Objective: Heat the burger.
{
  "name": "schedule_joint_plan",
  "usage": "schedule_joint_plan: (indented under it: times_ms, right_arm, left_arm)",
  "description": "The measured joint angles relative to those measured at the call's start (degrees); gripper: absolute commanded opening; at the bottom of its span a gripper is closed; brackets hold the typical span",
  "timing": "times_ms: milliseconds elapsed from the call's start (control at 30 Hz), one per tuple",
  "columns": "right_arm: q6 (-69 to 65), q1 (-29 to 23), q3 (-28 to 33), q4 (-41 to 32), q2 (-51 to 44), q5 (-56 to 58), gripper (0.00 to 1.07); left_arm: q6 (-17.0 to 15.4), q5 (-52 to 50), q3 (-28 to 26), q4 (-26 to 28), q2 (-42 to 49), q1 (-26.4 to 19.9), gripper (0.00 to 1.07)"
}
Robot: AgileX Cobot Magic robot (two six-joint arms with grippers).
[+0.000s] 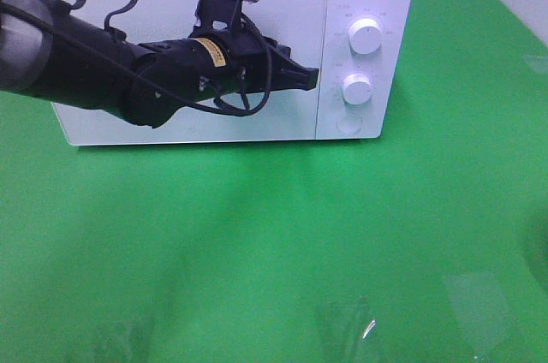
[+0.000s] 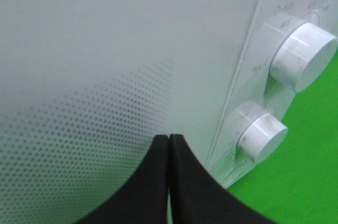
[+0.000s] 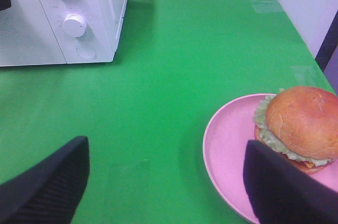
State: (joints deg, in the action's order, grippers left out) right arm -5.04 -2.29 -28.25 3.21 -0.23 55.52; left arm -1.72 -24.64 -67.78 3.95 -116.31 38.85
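The right gripper (image 3: 166, 182) hangs high over the green table (image 3: 174, 65) with its two fingers wide apart and nothing between them. Lower than its one finger (image 3: 280, 189) lies the pink plate (image 3: 227, 150), and part of the plate's rim is hidden behind that finger. On the plate sits the burger (image 3: 301, 129), with a golden-brown bun on top and green lettuce under it; the burger is lower than the finger, but whether they touch cannot be told. Farther away from this gripper, across the bare green surface, stands the white microwave (image 3: 100, 28) with its door closed.

The left gripper (image 2: 169, 182) has its fingers pressed together, holding nothing. Its tip is right at the microwave door (image 2: 105, 65), close to the edge beside the control panel. Just beyond the tip are the lower knob (image 2: 261, 134) and, farther, the upper knob (image 2: 303, 55).
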Motion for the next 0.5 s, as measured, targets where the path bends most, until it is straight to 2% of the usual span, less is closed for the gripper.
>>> schedule_joint_plan:
  times_ms: [133,167,200,267,300,333,367,400,433,467,500]
  right_arm:
    - [0.0,0.0,0.0,0.0,0.0,0.0,0.76]
    - [0.0,0.0,0.0,0.0,0.0,0.0,0.76]
    - [0.0,0.0,0.0,0.0,0.0,0.0,0.76]
    - [0.0,0.0,0.1,0.0,0.0,0.0,0.76]
    - [0.0,0.0,0.1,0.0,0.0,0.0,0.76]
    - [0.0,0.0,0.1,0.0,0.0,0.0,0.76]
    - [0.0,0.0,0.1,0.0,0.0,0.0,0.76]
    - [0.0,0.0,0.1,0.0,0.0,0.0,0.76]
    - [0.0,0.0,0.1,0.0,0.0,0.0,0.76]
    - [0.0,0.0,0.1,0.0,0.0,0.0,0.76]
    - [0.0,0.0,0.1,0.0,0.0,0.0,0.76]
  left_arm:
    - [-0.2,2.4,-0.5,1.9,1.3,1.3,0.01]
    - [-0.5,5.3,-0.6,2.4,2.0,2.2,0.09]
    - [-0.5,5.3,-0.6,2.4,2.0,2.2,0.09]
    - [-0.9,11.9,-0.6,2.8,3.3,3.5,0.32]
    - [-0.9,11.9,-0.6,2.8,3.3,3.5,0.32]
    - [-1.0,17.6,-0.6,2.8,4.3,4.0,0.59]
    - [-1.0,17.6,-0.6,2.8,4.3,4.0,0.59]
    - [-1.0,22.8,-0.6,2.8,5.6,4.5,0.84]
    - [-1.0,22.8,-0.6,2.8,5.6,4.5,0.84]
    - [-1.1,28.9,-0.6,2.8,6.6,4.6,1.01]
    - [-1.1,31.4,-0.6,2.9,6.9,4.6,1.02]
